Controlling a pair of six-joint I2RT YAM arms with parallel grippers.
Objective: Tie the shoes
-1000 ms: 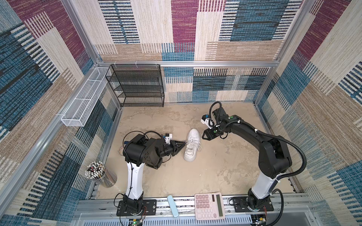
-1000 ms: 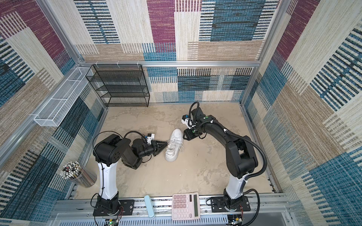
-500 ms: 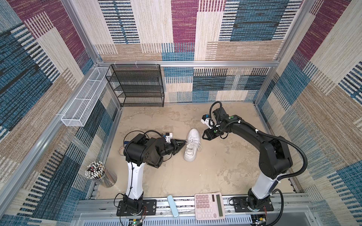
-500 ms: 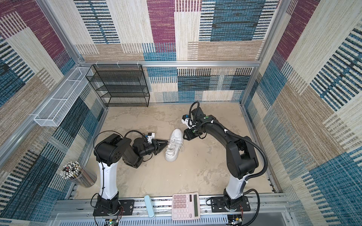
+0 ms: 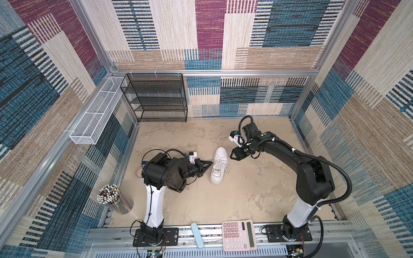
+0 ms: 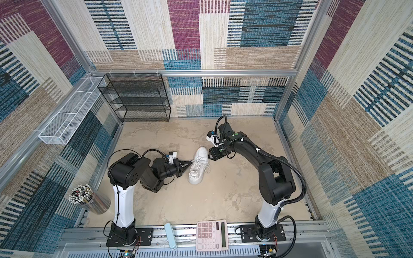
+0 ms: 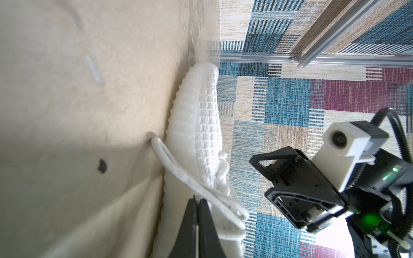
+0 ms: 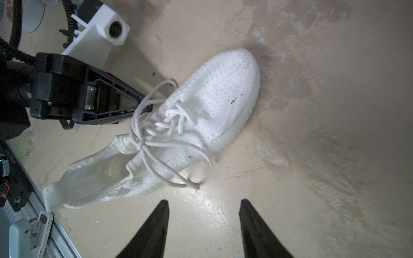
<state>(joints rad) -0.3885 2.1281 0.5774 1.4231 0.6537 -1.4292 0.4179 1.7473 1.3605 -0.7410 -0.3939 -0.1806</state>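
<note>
The white shoe [image 5: 220, 165] [image 6: 199, 166] lies on the sandy floor with its toe toward the back wall. Its laces [image 8: 156, 134] are knotted, and loops spill off both sides. My left gripper [image 5: 210, 164] [image 6: 190, 162] [image 7: 197, 200] reaches in low from the shoe's left. It is shut at its very tips on the lace loop [image 7: 178, 174] hanging off that side. My right gripper [image 5: 231, 155] [image 6: 210, 154] [image 8: 203, 203] hovers beside the toe on the right. It is open and holds nothing, with bare floor between its fingers.
A black mesh rack [image 5: 156, 98] stands at the back left, with a white wire basket [image 5: 96, 120] on the left wall. A cup of pencils [image 5: 109, 194] sits front left. A pink calculator [image 5: 238, 234] and a pale blue case [image 5: 197, 235] lie on the front rail.
The left gripper's jaws have closed at the lace loop. The right gripper's jaws have spread a little wider. Neither arm nor the shoe has visibly shifted.
</note>
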